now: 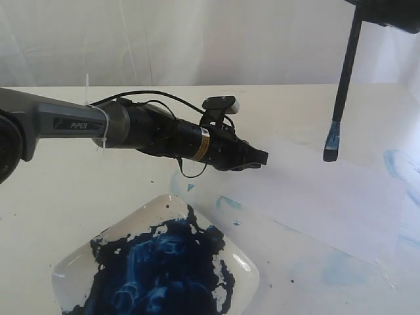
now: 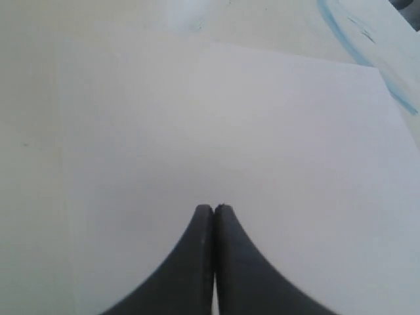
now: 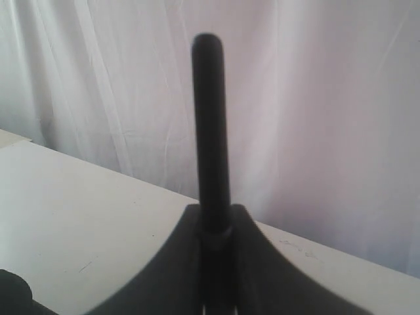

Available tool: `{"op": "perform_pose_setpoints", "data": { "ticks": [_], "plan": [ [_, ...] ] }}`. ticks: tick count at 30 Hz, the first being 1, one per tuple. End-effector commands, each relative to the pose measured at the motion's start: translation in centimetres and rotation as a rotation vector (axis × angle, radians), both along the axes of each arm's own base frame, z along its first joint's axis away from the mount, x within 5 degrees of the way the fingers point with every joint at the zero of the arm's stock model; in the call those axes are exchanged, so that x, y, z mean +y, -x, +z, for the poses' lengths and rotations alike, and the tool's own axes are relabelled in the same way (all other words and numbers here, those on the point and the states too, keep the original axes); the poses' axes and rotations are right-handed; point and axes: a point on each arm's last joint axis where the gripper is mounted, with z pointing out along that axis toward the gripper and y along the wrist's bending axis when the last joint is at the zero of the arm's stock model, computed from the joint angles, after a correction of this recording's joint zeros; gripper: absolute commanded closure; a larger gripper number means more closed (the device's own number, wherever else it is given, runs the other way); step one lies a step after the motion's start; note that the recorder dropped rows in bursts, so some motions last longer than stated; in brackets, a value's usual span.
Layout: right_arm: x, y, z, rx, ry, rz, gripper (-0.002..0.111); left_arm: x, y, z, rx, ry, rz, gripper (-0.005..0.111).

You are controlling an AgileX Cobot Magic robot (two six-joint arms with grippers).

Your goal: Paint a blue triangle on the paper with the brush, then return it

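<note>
**Brush loaded and held over the sheet, no stroke on it yet**

1. The table [image 1: 65,210] carries pale blue smears only.
2. The paper [image 1: 328,197] lies directly beneath your right gripper [image 3: 214,226]. No blue triangle shows on it.
3. The paint dish [image 1: 69,269] sits well off to the left-arm side of that gripper and nearer the exterior camera. It is not part of the coming move.
4. Your left gripper [image 1: 261,159] is shut and empty. It hangs at the paper's edge on the side away from the brush, and it does not touch the sheet.
5. Your right gripper is clamped on the upper handle of the brush [image 1: 344,79].
6. The brush's long axis runs close to upright. It leans slightly, so the blue-stained bristles [image 1: 331,149] point down and a little toward the left arm.

Finding: the move turns on the drop from the bristles to the paper below them. The tip looks clear of the sheet, though contact cannot be ruled out from this angle. Only the right arm is placed to paint. In my judgement you need a straight descent along the handle's axis before any sideways stroke.
</note>
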Motion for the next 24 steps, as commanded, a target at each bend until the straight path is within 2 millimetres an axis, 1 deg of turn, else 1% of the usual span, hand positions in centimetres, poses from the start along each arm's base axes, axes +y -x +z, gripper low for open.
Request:
{"op": "perform_pose_setpoints", "data": {
  "ticks": [1,4,11,24],
  "plan": [
    [-0.1,0.0,-0.1,-0.006,0.004,-0.002,0.108,0.2,-0.3,0.2,-0.044,-0.022,0.011,0.107],
    [-0.1,0.0,-0.1,-0.006,0.004,-0.002,0.108,0.1,-0.3,0.3,-0.089,-0.038,-0.025,0.107],
    [-0.1,0.0,-0.1,-0.006,0.003,0.002,0.108,0.1,-0.3,0.3,-0.123,-0.051,-0.046,0.107],
    [-0.1,0.0,-0.1,-0.006,0.003,0.002,0.108,-0.1,0.1,-2.1,-0.07,-0.058,-0.097,0.107]
  ]
}}
